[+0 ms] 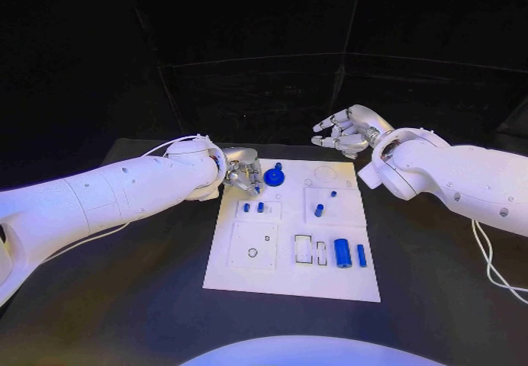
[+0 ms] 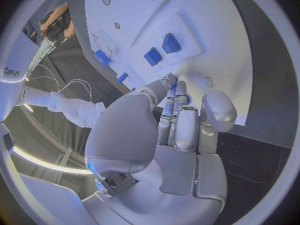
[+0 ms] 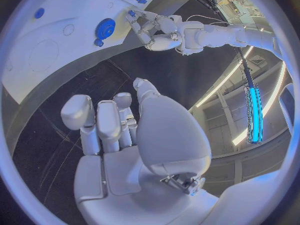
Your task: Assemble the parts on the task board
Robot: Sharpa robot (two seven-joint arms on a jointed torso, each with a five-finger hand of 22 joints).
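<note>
Left hand (image 1: 241, 177) rests at the board's (image 1: 288, 284) far left corner, fingers curled, seemingly holding a small blue piece; just beside it stands the blue gear (image 1: 274, 178), probably light, stiff, slippery; grasp its rim; right hand (image 1: 346, 131) hovers open beyond the board.

No legible text or labels.

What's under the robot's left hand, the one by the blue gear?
Under the left hand lies the far-left corner of the white task board, beside the blue gear. Its fingers cover that spot, so anything beneath stays hidden.
</note>
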